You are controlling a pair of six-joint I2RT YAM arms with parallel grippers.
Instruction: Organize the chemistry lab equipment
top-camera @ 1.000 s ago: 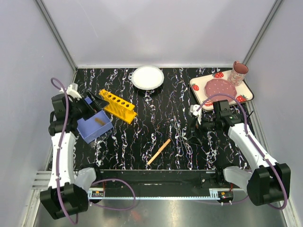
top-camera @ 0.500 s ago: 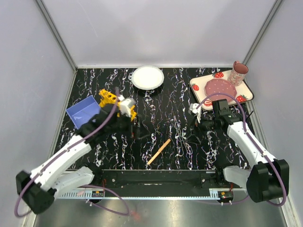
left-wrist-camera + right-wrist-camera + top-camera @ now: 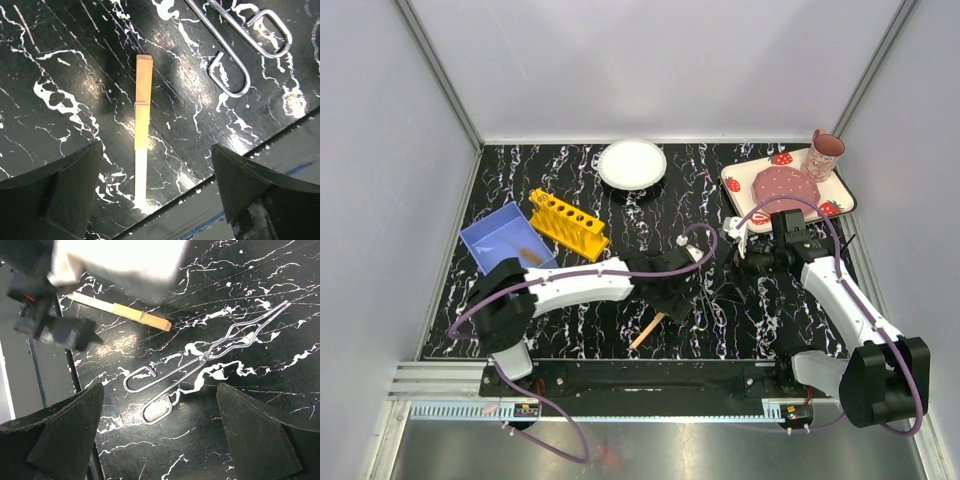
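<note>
A pale wooden stick [image 3: 653, 325] lies near the table's front edge; in the left wrist view the stick [image 3: 142, 115] lies lengthwise between my jaws. My left gripper [image 3: 666, 298] hovers over it, open and empty [image 3: 155, 195]. Thin metal tongs [image 3: 698, 278] lie just right of the stick and show in both wrist views [image 3: 240, 45] [image 3: 200, 362]. My right gripper [image 3: 728, 288] is open and empty above the tongs' loop handles [image 3: 160, 435]. The yellow rack [image 3: 568, 224] stands at the left. A short brown brush [image 3: 528, 254] lies in a blue box [image 3: 500, 238]. No clear tubes show.
A round white plate [image 3: 632, 163] sits at the back middle. A strawberry-printed tray [image 3: 735, 185] with a pink cup [image 3: 823, 153] is at the back right. The table's front edge [image 3: 220, 165] runs just below the stick. The left arm [image 3: 115, 265] crosses the right wrist view.
The left arm swung from the blue box at the far left to the middle and now hangs over the wooden stick. The blue box now sits further back. The right arm barely moved.
</note>
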